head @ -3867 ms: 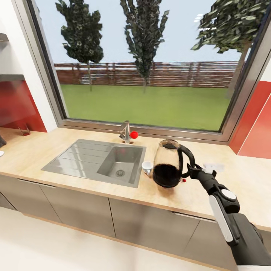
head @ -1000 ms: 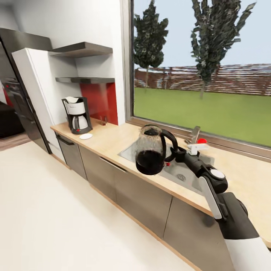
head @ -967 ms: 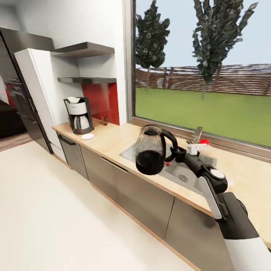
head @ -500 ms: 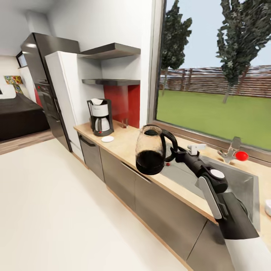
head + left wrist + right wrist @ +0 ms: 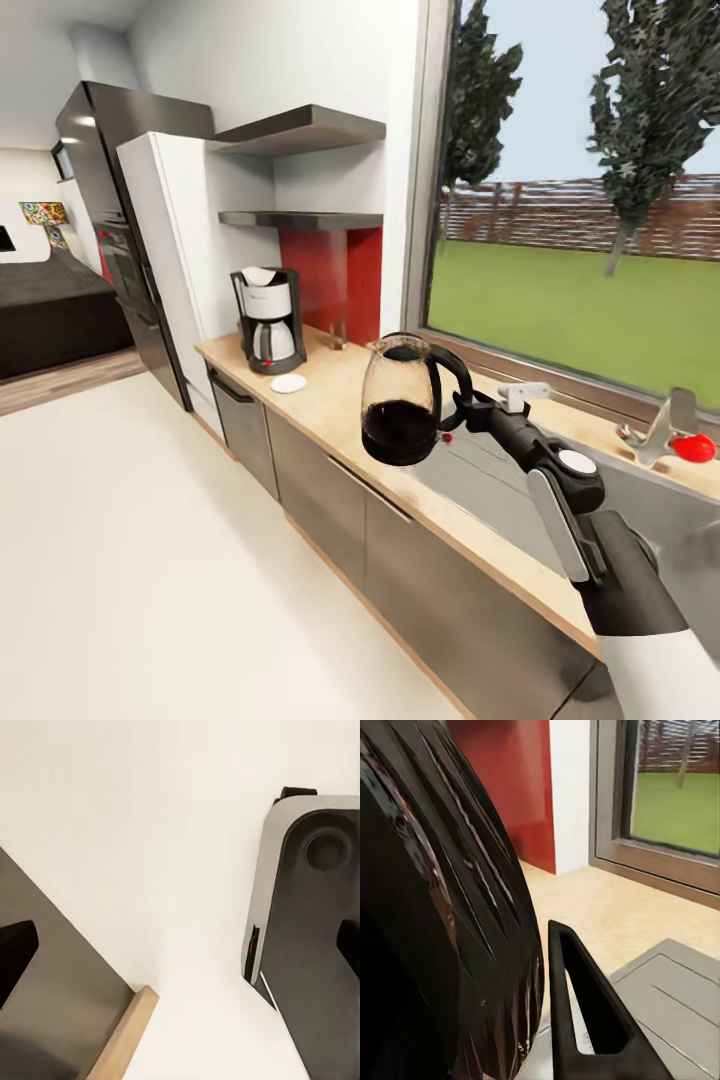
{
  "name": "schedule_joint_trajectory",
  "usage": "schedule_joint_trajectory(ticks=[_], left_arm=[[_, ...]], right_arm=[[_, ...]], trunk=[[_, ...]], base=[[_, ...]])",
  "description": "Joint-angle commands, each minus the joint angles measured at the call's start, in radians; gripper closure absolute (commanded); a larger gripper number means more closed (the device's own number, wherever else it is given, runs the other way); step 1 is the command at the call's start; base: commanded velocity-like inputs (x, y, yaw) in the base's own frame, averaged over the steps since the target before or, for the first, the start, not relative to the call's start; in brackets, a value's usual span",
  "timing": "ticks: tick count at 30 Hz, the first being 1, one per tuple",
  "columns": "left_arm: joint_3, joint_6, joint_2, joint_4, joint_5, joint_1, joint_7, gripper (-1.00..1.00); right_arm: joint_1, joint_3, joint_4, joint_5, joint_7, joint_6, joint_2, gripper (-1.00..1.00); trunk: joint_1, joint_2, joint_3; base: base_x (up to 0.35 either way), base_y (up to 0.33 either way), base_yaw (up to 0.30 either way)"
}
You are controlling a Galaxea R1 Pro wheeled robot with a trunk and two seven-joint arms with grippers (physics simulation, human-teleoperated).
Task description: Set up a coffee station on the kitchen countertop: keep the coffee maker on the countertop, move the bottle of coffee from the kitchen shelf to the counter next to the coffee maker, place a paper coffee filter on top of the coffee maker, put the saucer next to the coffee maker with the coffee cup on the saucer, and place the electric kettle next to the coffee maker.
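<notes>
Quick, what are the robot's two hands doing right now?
Left gripper: open, holding nothing.
Right gripper: closed on the handle of the electric kettle, carrying it in the air.

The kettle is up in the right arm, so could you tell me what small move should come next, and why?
Probably carry on along the countertop toward the coffee maker. The electric kettle hangs in the right gripper off the counter's front edge, well short of the coffee maker and the saucer beside it.

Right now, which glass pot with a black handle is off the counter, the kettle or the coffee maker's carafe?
The kettle: the right pincer holds it by the handle above the counter edge. The carafe sits inside the coffee maker by the wall.
</notes>
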Motion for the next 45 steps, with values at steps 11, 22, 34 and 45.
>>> schedule_joint_trajectory(ticks=[11,22,34,45], left_arm=[[0.008,-0.005,0.0,0.001,-0.01,-0.001,0.003,-1.0],[0.006,-0.005,0.0,0.001,-0.01,-0.001,0.003,-1.0],[0.006,-0.006,0.0,0.002,-0.01,-0.001,0.003,-1.0],[0.006,-0.038,0.0,0.003,-0.01,-0.001,0.003,-1.0]], right_arm=[[-0.001,0.001,0.006,-0.002,0.0,0.005,-0.001,1.0],[-0.001,0.0,0.016,-0.003,0.0,0.004,-0.001,1.0],[-0.001,-0.001,0.015,-0.002,-0.003,0.003,-0.001,1.0],[-0.001,-0.001,0.017,-0.007,-0.285,0.003,0.003,1.0]], trunk=[[0.001,-0.002,-0.002],[0.001,-0.002,-0.002],[0.001,-0.002,-0.002],[0.001,-0.002,-0.002]], base=[[0.273,0.209,0.0],[0.233,0.278,0.0],[0.233,0.279,0.0],[0.232,0.279,0.0]])
